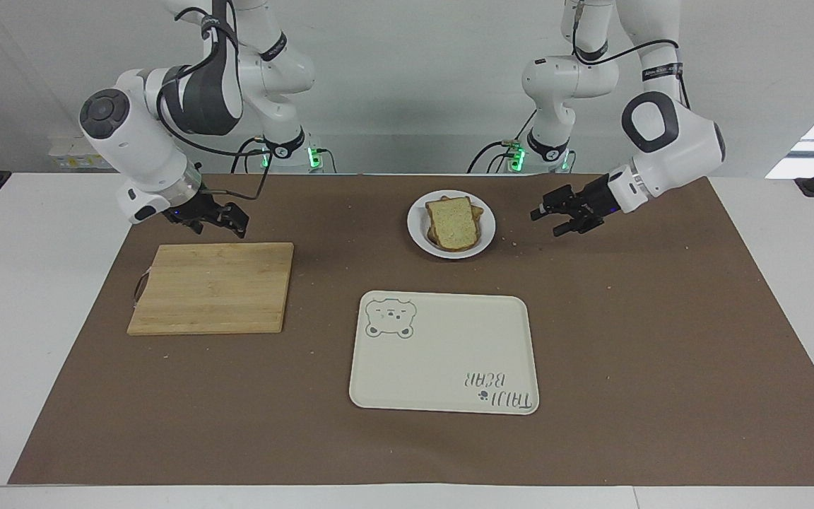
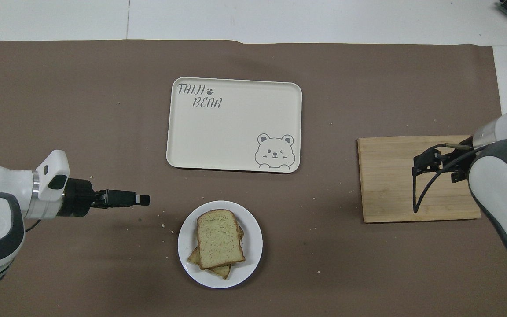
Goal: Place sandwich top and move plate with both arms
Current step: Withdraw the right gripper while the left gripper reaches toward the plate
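Observation:
The sandwich top (image 1: 453, 223) is a pale speckled slice lying on top of another slice on the small white plate (image 1: 417, 227), near the robots' edge of the brown mat. It also shows in the overhead view (image 2: 218, 240), on the plate (image 2: 253, 246). My left gripper (image 1: 547, 222) is open and empty, well above the mat beside the plate toward the left arm's end, apart from it; it also shows in the overhead view (image 2: 142, 200). My right gripper (image 1: 237, 223) is open and empty high over the cutting board.
A cream rectangular tray (image 1: 449, 353) with a bear print lies farther from the robots than the plate (image 2: 227, 132). A wooden cutting board (image 1: 213, 286) lies toward the right arm's end (image 2: 390, 185). Crumbs dot the mat.

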